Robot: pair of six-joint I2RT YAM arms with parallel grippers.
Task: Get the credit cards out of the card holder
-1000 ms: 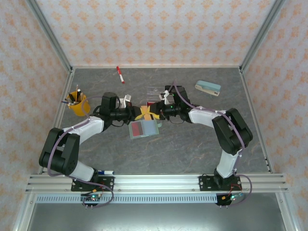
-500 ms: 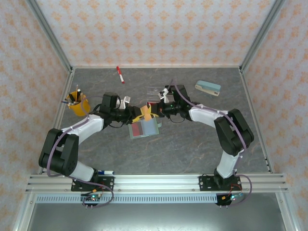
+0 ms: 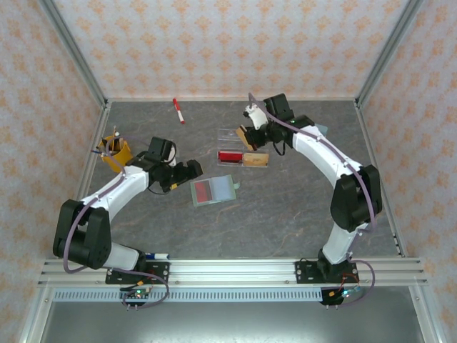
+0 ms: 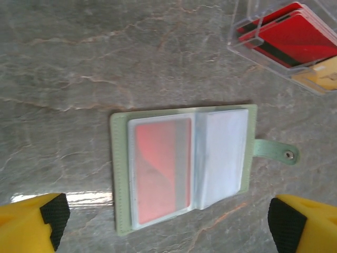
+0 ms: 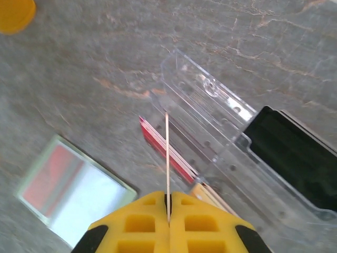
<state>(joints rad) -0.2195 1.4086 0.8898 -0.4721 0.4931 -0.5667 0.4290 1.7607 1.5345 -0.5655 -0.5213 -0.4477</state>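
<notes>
A grey marbled surface (image 3: 285,214) carries everything, with two robot arms reaching over it from the near edge.

The left fingers (image 4: 31,224) are spread wide apart and hold nothing. They hang just left of the card holder (image 3: 213,191), which shows between them in the wrist view.

The right fingers (image 5: 131,226) are pressed together, clamped on a thin pale card (image 5: 167,153). The card stands upright and is seen edge-on.

Below that card is a clear plastic tray (image 5: 202,87), set between the middle of the surface and its far edge. The tray holds a stack of red cards (image 3: 230,156) and, beside them, a tan card (image 3: 255,159).

The card holder, pale green-grey, lies open and flat near the middle of the surface, on the near side of the tray and apart from it. Its left pocket holds a red card (image 4: 158,171) under a clear sleeve. Its small tab (image 4: 276,152) sticks out on the right.

A yellow cup (image 3: 116,153) of pens stands by the left edge. A red marker pen (image 3: 177,111) lies near the far edge.
</notes>
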